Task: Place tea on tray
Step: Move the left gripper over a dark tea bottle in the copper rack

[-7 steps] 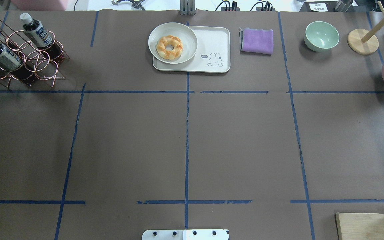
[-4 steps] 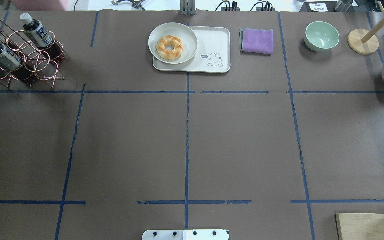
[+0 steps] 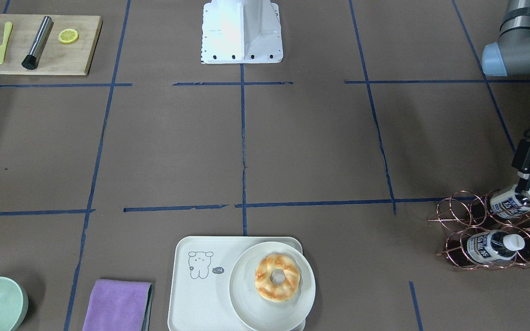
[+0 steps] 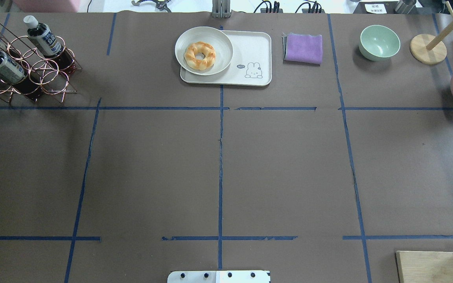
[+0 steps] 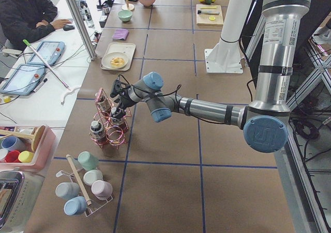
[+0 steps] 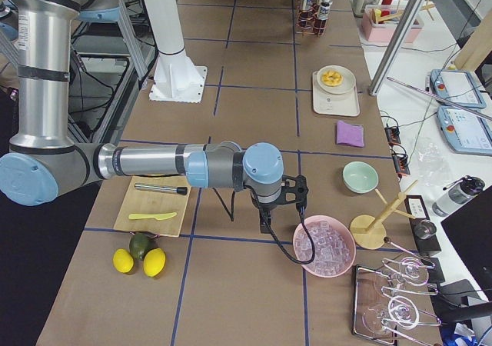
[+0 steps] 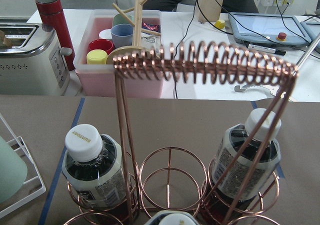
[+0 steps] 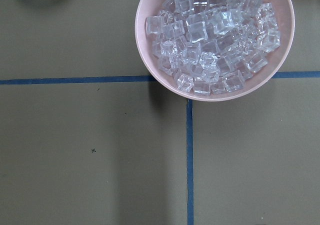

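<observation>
Tea (image 3: 508, 202): leaning in copper rack (image 3: 490, 230) on desk, cap angled up for grasping. My left pincer (image 3: 526, 180) sits at its cap; it has not closed yet. Tray (image 3: 200, 299): well apart, rabbit half bare beside plate (image 3: 243, 294).

The brown paper-covered table (image 4: 289, 165), gridded with blue tape (image 4: 220, 177), carries a copper wire rack (image 4: 49, 80) upper left, the tray (image 4: 252, 47) (top centre), purple cloth (image 4: 303, 48), green bowl (image 4: 379, 42), and a cutting board (image 4: 427, 267) lower right.
</observation>
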Motion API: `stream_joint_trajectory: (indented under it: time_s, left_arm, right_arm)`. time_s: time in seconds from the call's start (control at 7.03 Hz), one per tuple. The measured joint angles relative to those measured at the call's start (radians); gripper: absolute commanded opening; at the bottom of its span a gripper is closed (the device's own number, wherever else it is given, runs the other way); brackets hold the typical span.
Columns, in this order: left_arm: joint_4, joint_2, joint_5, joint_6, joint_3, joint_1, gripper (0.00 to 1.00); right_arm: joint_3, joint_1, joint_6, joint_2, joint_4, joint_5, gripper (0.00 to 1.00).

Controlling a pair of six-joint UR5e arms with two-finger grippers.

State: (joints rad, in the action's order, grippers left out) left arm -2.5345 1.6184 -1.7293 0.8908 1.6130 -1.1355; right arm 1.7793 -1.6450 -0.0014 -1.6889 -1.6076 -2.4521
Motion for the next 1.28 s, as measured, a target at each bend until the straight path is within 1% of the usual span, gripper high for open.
stream_joint_trajectory:
  time_s: [0.28,0.57,1.0,1.14,1.28]
  left_arm:
    - [0.000,0.006,0.001,0.000,-0.010,0.011,0.80]
    - [0.000,0.017,0.002,-0.001,-0.025,0.014,0.79]
    - [0.000,0.029,0.001,-0.005,-0.040,0.014,0.74]
    - [0.000,0.029,0.001,-0.006,-0.041,0.013,0.68]
    - [0.000,0.028,0.001,-0.006,-0.040,0.013,0.41]
  right_arm:
    - [0.000,0.000,0.000,0.000,0.000,0.000,1.00]
    - [0.000,0.000,0.001,0.000,0.000,0.000,1.00]
    - [-0.001,0.000,0.001,0.000,0.000,0.000,1.00]
    - [-0.001,-0.001,0.001,0.000,0.000,0.000,1.00]
    - [-0.001,-0.001,0.001,0.000,0.000,0.001,1.00]
